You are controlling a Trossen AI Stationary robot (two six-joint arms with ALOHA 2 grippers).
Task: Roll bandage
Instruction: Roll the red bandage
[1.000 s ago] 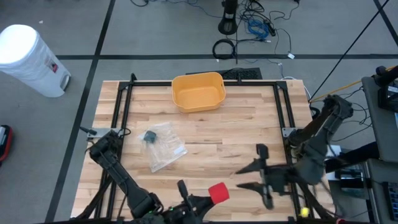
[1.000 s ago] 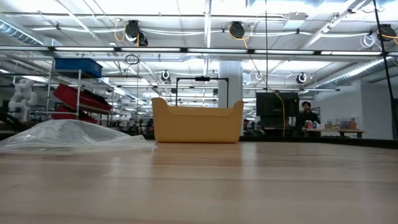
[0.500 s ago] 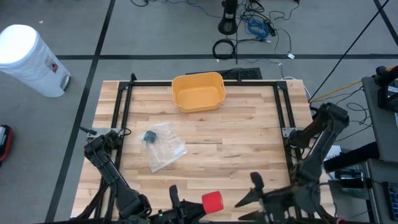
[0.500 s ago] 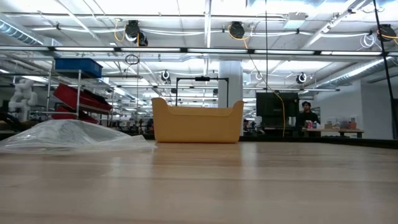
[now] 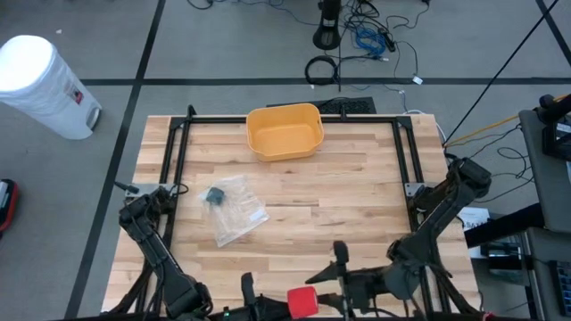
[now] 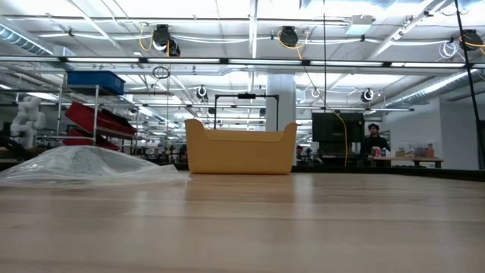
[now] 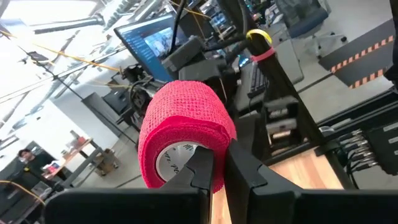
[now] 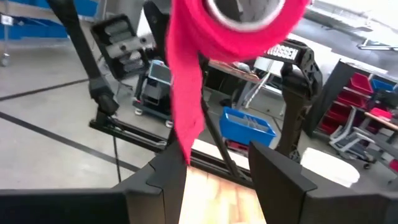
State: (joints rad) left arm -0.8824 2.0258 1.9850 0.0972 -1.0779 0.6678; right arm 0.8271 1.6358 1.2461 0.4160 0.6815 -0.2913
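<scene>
Wooden tabletop (image 5: 357, 196) lies beyond the left gripper (image 7: 219, 171), pinching a red bandage roll (image 7: 184, 132), core facing it; the spread right gripper (image 8: 217, 165) straddles its hanging tail.

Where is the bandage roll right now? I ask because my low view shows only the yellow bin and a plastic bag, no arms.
Observer: The high view puts the red bandage roll at the table's front edge, held up by the left gripper.
Operator: Is that hold closed?
Observer: Yes. In the left wrist view its fingers are shut across the roll's edge.
Operator: And the right arm?
Observer: The right gripper is open and faces the roll from close by. A loose tail of bandage hangs down next to one of its fingers, and I cannot tell if they touch.
</scene>
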